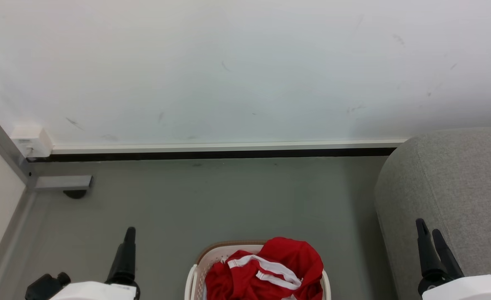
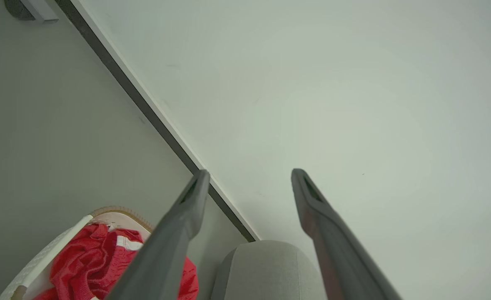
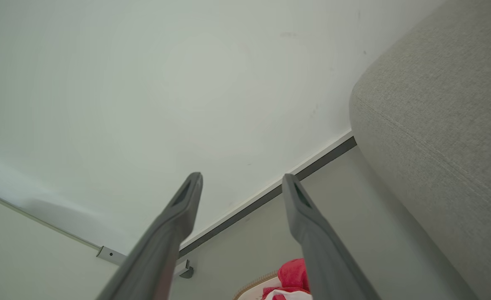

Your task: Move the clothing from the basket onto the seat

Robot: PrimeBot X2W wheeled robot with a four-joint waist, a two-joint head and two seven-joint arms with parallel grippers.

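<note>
**Nothing gripped yet**

Our left fingers point(image 2: 187, 208) and right fingers point(image 3: 179, 208) stand wide apart, empty. The clothing point(image 1: 270, 271) lies heaped in the basket point(image 1: 193, 275) between them; the seat point(image 1: 449, 179) stands farther right. A grab catching the rim could tip the basket.

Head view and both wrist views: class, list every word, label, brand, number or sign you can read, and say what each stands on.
No text can be read in any view.
clothing: white stripes, no lettering on the folds that show.
basket, seat, wall: no text.
white box at the wall's foot: a tiny dark mark, too small to read.
</note>
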